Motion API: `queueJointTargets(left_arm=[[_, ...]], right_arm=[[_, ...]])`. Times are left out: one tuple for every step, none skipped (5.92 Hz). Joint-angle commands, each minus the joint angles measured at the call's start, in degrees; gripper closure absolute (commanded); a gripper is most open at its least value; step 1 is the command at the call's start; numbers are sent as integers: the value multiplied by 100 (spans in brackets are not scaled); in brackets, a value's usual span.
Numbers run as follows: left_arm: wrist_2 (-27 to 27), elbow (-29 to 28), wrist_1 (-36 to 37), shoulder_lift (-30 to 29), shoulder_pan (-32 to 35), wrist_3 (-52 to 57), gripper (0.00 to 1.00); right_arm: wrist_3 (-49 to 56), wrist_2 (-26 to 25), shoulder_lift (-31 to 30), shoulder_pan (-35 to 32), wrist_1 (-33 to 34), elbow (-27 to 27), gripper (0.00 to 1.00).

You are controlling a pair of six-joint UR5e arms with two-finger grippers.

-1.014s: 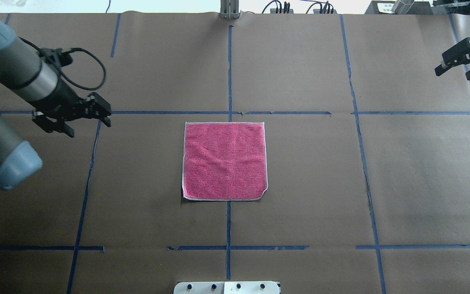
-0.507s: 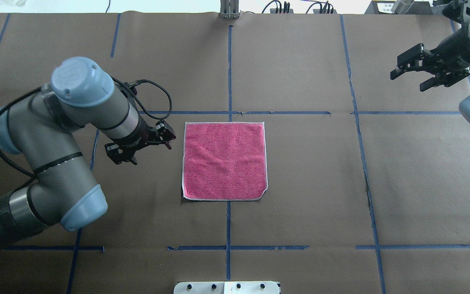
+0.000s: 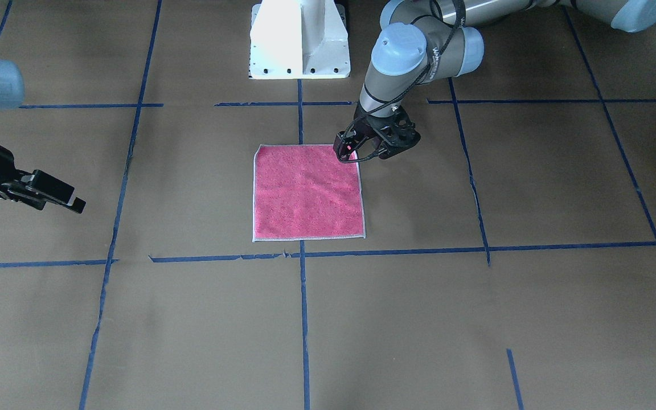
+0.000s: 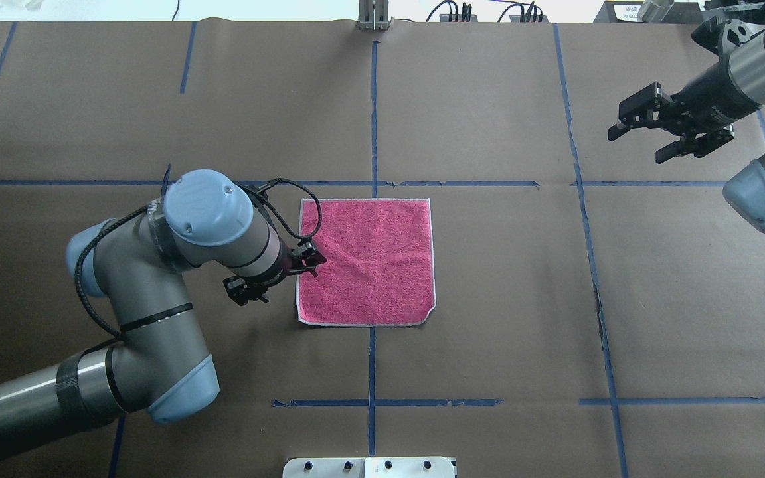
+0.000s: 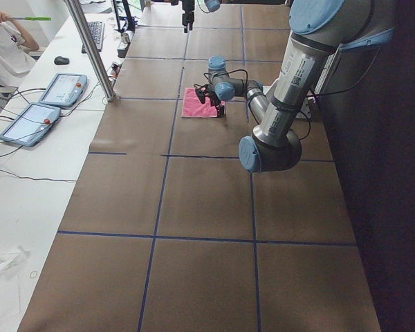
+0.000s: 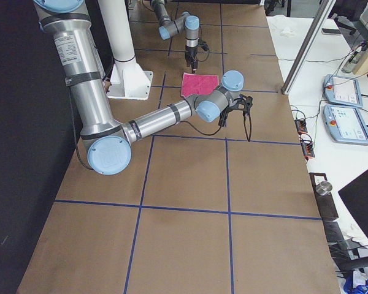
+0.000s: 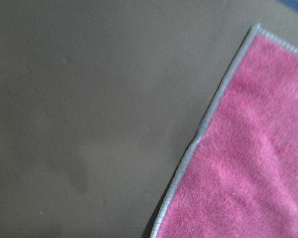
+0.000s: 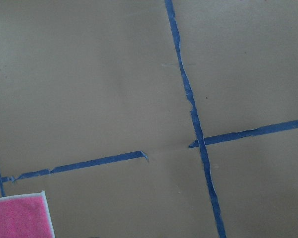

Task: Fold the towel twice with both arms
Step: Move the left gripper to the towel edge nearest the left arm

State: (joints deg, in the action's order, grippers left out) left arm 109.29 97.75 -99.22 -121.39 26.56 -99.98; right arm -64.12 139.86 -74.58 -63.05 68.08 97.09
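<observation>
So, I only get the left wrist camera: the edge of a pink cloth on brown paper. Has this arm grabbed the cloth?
Observer: No. The left arm hangs over the left edge of the towel, by its near corner, with the jaws spread and nothing between them.
Visitor: And is there a second arm helping?
Observer: There is one, but it is not at the towel. The right arm is far off to the right, above the paper, and its jaws are open too.
</observation>
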Motion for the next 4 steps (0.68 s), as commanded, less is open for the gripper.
queueJointTargets(left_arm=[[-57, -72, -53, -8, -89, -117, 25], [-57, -133, -158, 1, -150, -135, 31], [-57, -134, -159, 1, -151, -135, 37], [-48, -134, -159, 27, -151, -127, 43]], right_arm=[[-56, -37, 5, 47, -5, 20, 0], [-56, -37, 5, 47, -5, 20, 0], [-56, -37, 5, 47, -5, 12, 0], [-56, -46, 5, 47, -5, 12, 0]])
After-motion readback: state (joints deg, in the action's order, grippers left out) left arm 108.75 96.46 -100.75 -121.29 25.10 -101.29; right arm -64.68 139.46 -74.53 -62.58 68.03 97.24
